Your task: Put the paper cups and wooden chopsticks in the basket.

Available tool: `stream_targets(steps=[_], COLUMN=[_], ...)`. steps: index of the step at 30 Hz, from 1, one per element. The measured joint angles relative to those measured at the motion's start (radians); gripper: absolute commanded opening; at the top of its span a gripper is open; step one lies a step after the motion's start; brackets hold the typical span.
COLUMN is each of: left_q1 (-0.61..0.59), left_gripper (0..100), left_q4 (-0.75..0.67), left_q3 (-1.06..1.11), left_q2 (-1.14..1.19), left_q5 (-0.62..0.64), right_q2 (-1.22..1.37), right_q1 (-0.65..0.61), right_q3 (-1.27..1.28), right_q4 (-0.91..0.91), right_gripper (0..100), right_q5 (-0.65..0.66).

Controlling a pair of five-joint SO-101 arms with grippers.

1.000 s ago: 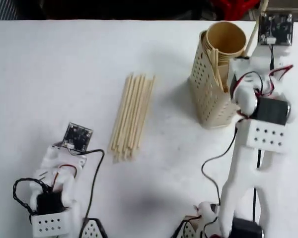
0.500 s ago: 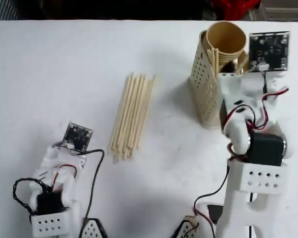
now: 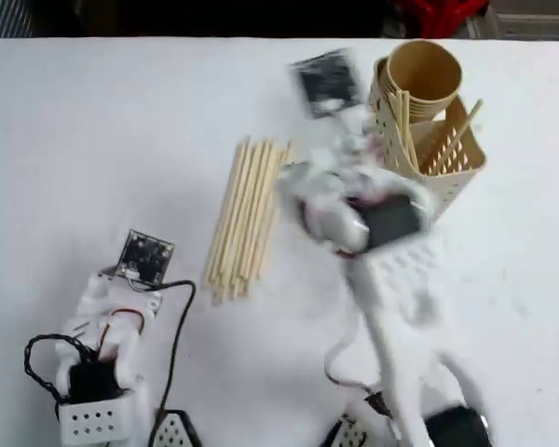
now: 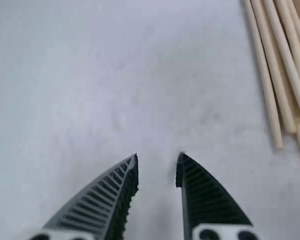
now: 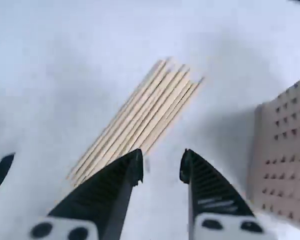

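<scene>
A bundle of wooden chopsticks [image 3: 247,219] lies flat on the white table, also in the left wrist view [image 4: 285,65] and the right wrist view [image 5: 140,117]. The beige perforated basket [image 3: 438,182] at the back right holds stacked paper cups [image 3: 424,70] and a few chopsticks [image 3: 452,140]. My right gripper [image 5: 160,167] hovers open and empty between the bundle and the basket [image 5: 285,150]; its arm [image 3: 354,200] is blurred. My left gripper [image 4: 157,165] stands slightly open and empty over bare table near the bundle's near end.
The left arm [image 3: 107,345] rests at the front left with its cables. The table's far edge runs along the back, dark clutter behind it. Bare white table lies to the left of the bundle.
The right arm has swung from beside the basket's right side leftward, now between basket and bundle. Chopsticks now lean in the basket's right part. The left arm has not moved.
</scene>
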Motion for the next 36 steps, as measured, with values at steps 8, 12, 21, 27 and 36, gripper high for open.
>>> stream_targets(steps=[8,12,21,27,36], left_q1=[0.000,0.000,0.000,0.000,0.000], left_gripper=[15,15,14,14,14], left_q4=[0.000,0.000,0.000,0.000,0.000], left_q3=[0.000,0.000,0.000,0.000,0.000], left_q2=[0.000,0.000,0.000,0.000,0.000], left_q5=[0.000,0.000,0.000,0.000,0.000], right_q2=[0.470,0.628,0.884,0.918,0.922], right_q1=[-0.021,-0.021,-0.020,-0.012,0.078], right_q3=[-0.026,-0.098,-0.245,-0.272,-0.281], right_q4=[-0.158,-0.184,-0.187,-0.186,-0.150], right_gripper=[13.7,13.7,13.5,13.5,9.4], right_q5=[-0.057,-0.057,-0.061,-0.061,-0.060])
